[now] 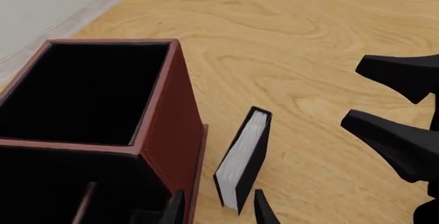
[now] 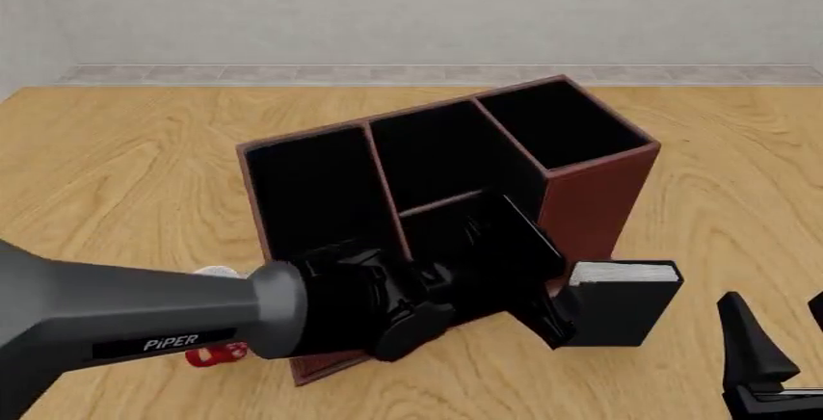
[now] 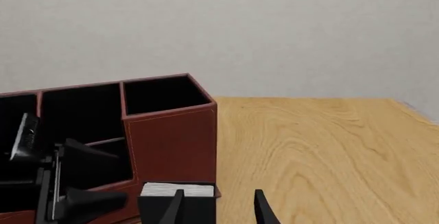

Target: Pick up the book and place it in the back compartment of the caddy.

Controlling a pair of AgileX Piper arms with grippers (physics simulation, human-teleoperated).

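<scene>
"PiPER" is printed on the left arm [image 2: 129,319]. The book [image 2: 623,300] stands upright on the worktop [image 2: 116,170], at the caddy's [image 2: 585,203] 4 o'clock. Left hand [image 2: 541,290] spread beside it; right hand [image 2: 758,367] spread, apart. Only the front view shows a red-and-white object [image 2: 212,353].

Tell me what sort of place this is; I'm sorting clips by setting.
Probably a simulated tabletop test scene rather than a real room: a bare wood-grain table against a plain pale wall, holding only a reddish-brown caddy, a black book and a small red-and-white object, all with flat rendered surfaces.
</scene>
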